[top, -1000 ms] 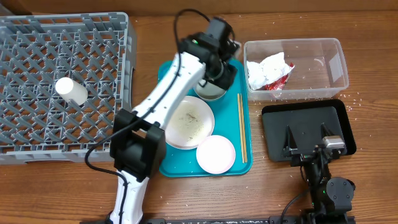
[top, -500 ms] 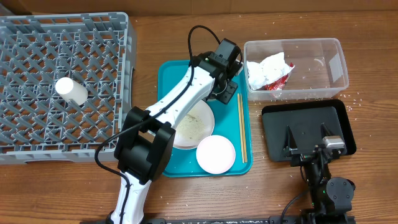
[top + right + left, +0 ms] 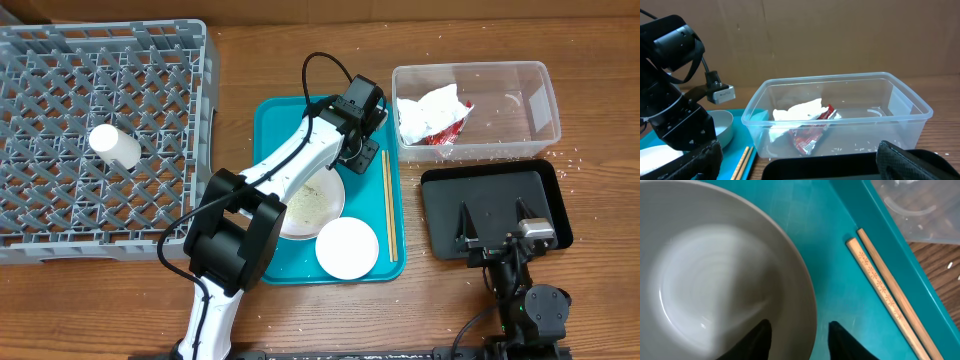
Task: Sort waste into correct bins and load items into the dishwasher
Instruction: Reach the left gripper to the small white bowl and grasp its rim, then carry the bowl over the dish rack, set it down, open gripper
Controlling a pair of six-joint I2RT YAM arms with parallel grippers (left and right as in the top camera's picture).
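Finding: the left gripper [image 3: 797, 342] is spread open and grasps nothing. In the wrist view its two fingers straddle the rim of the grey bowl [image 3: 715, 290], one inside the wall and one outside on the teal tray [image 3: 830, 255]. No contact with the rim is evident.

Location: the bowl sits upright at the far end of the tray, directly under the left wrist. The chopsticks [image 3: 880, 287] lie just to its right, apart from it, with their long axis running near to far along the tray's right edge.

Bearing for the coming move: the rim already lies between the jaws, so in my judgement you need only close, then lift. The dish rack [image 3: 60, 100] lies well to the left.

The right gripper [image 3: 495, 228] is also open and empty. It is parked over the black tray [image 3: 540, 190] on the right, much farther from the bowl. Keep this job on the left arm.
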